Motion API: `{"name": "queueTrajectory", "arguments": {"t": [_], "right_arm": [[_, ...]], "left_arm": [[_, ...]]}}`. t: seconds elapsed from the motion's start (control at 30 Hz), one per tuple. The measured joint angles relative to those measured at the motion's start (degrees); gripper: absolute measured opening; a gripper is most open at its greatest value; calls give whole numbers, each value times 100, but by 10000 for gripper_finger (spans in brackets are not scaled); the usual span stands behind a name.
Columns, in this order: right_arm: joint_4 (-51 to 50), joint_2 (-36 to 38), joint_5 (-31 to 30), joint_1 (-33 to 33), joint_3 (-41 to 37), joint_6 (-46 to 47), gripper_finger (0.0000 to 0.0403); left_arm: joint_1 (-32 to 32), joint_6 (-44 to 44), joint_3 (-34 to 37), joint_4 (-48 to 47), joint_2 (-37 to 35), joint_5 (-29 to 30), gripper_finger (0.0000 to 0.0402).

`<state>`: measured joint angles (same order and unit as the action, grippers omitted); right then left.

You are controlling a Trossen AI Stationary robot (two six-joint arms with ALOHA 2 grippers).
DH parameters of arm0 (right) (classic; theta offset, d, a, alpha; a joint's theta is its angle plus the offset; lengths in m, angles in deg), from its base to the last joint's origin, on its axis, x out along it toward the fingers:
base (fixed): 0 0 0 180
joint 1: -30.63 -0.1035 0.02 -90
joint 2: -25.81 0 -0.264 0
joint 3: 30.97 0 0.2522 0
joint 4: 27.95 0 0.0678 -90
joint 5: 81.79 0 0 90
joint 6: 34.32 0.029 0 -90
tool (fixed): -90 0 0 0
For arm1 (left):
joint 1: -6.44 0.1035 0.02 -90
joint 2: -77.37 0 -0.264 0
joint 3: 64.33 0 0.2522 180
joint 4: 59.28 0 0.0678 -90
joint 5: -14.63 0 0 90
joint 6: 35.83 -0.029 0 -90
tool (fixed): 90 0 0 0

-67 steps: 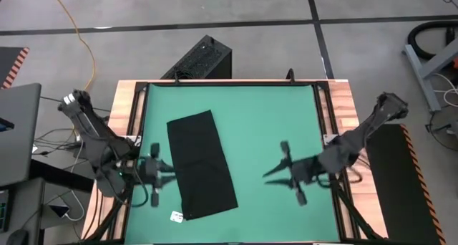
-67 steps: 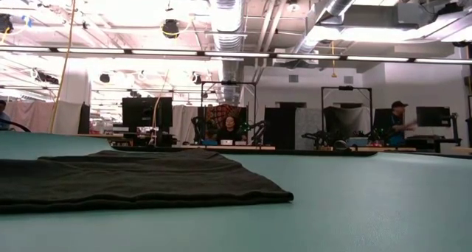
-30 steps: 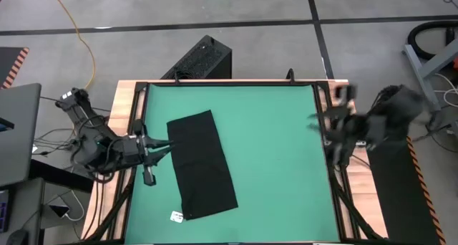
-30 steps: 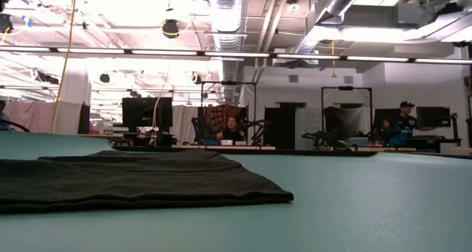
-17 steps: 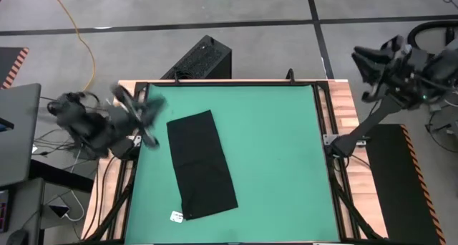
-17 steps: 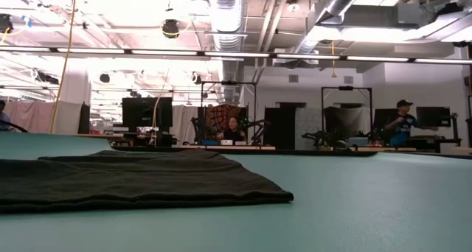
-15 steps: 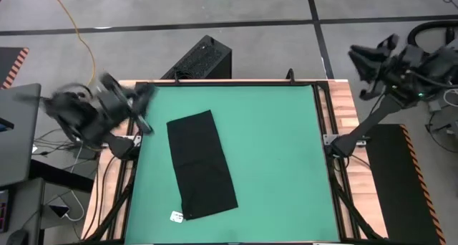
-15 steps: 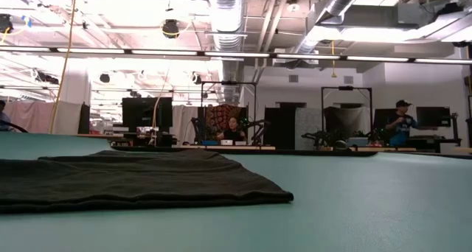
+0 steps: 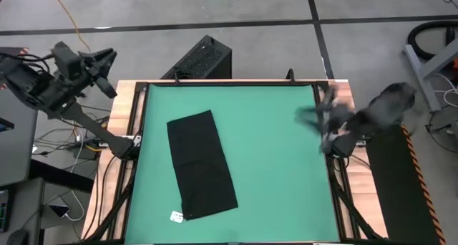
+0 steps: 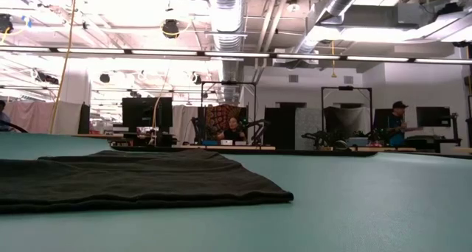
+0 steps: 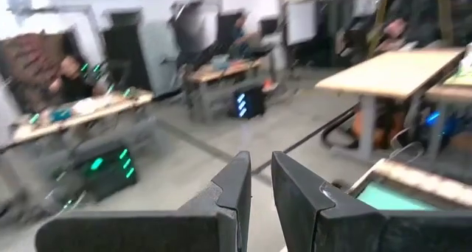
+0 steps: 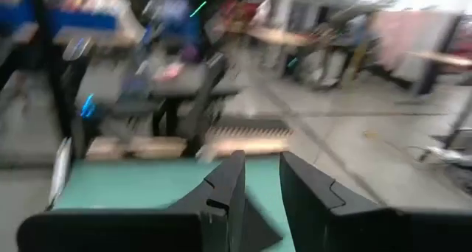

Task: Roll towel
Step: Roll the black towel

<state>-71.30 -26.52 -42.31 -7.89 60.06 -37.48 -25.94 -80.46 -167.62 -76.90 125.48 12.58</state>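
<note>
The black towel point(image 9: 201, 165) lies flat and spread out on the green mat point(image 9: 272, 152), left of the middle. Its long side runs from far to near, and a small white tag point(image 9: 176, 216) sits at its near left corner. The low view shows it as a low flat slab point(image 10: 133, 182). My left gripper point(image 9: 106, 61) is raised beyond the table's far left corner, slightly open and empty point(image 11: 260, 182). My right gripper point(image 9: 313, 117) is blurred over the mat's right edge, partly open and empty point(image 12: 262, 180).
A hard black ribbed box point(image 9: 200, 59) stands on the floor behind the table's far edge. A grey laptop point(image 9: 16, 134) and cables lie left of the table. The wooden table frame point(image 9: 127, 102) borders the mat. People sit and stand at desks far behind point(image 10: 230, 128).
My left gripper has risen from beside the towel's left edge and swung out past the table's far left corner. My right gripper swung up beyond the far right corner, then came back down to the mat's right edge. The towel has stayed still.
</note>
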Motion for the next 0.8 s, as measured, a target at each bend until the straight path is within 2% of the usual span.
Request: {"name": "queueTrajectory", "arguments": {"t": [0.07,0.13,0.2,0.3,0.33,0.4,0.47,0.53,0.57,0.63,0.73,0.8], "right_arm": [[291,-459,257,-15,-114,-79,111],[903,-984,309,-58,-139,-717,111],[1673,-1450,319,-41,52,-1888,111],[2520,-1914,273,69,837,-3484,111],[2600,-2028,270,142,1193,-3780,111],[2390,-2209,349,324,1890,-4140,111],[1843,-2295,387,515,2526,-4452,111],[1257,-2286,249,781,3120,-4558,111],[1090,-2240,169,951,3362,-4432,111],[594,-2082,101,1354,3778,-4084,111],[-117,-1829,82,1883,4173,-3430,111],[-509,-1670,70,2185,4267,-3001,111]], "left_arm": [[-6,636,44,-788,-132,200,48],[-79,1773,157,-1719,-244,15,48],[-190,3104,289,-2737,-344,-807,48],[-245,5118,584,-4069,-367,-2409,48],[-245,5547,760,-4228,-304,-2633,48],[-245,5978,1234,-4209,-81,-2694,48],[-283,6261,1781,-3979,166,-2888,48],[-321,6488,2431,-3312,410,-3269,48],[-293,6428,2724,-2736,569,-3432,48],[-197,5775,3209,-1257,1009,-3662,48],[-165,5011,3430,257,1608,-4213,48],[-165,4657,3165,1022,1832,-4591,48]]}}
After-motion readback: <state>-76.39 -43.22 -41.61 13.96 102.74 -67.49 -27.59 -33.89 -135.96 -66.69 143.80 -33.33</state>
